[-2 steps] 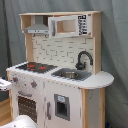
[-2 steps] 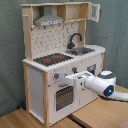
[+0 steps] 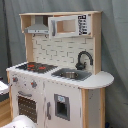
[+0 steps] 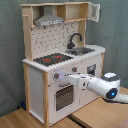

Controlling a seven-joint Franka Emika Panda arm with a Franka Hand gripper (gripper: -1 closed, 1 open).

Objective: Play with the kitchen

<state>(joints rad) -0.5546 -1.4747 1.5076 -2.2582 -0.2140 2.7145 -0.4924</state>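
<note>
Your arm is drawing back from the knobs.
The tall white and light-wood toy kitchen is filling centre frame; the white gripper has edged rightward, fingers' state untellable.

One kitchen. One hob, one sink, one faucet, one hood, one oven door. One arm. Knobs too blurred to count.
</note>
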